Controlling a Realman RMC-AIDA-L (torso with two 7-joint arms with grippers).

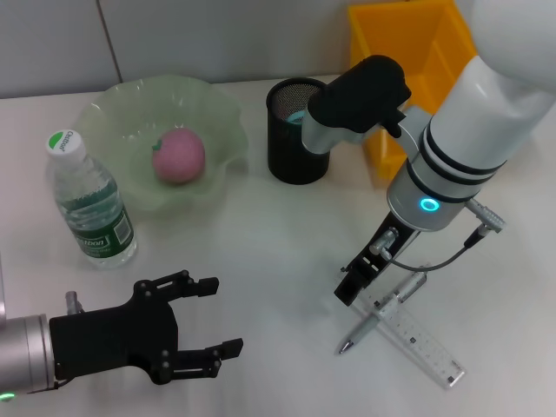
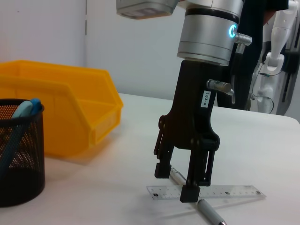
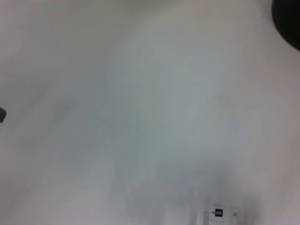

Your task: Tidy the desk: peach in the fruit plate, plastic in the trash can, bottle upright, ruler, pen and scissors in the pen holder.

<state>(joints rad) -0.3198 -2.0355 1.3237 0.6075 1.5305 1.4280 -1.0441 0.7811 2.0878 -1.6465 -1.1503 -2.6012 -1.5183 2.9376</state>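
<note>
My right gripper [image 1: 350,289] stands upright over the silver pen [image 1: 380,316] and the clear ruler [image 1: 420,337] at the front right. In the left wrist view this gripper [image 2: 176,182] is open, with its fingers down at the table on either side of the pen [image 2: 212,214], which lies across the ruler [image 2: 229,191]. The pink peach [image 1: 178,155] lies in the green fruit plate [image 1: 221,109]. The bottle [image 1: 89,205] stands upright beside it. A light-blue handle [image 2: 23,110], apparently the scissors', sticks up in the black mesh pen holder [image 1: 295,152]. The plastic is out of view. My left gripper [image 1: 207,332] is open at the front left.
The yellow bin [image 1: 404,52] stands at the back right, just behind the right arm and next to the pen holder. The right wrist view shows bare white table and one end of the ruler [image 3: 220,214].
</note>
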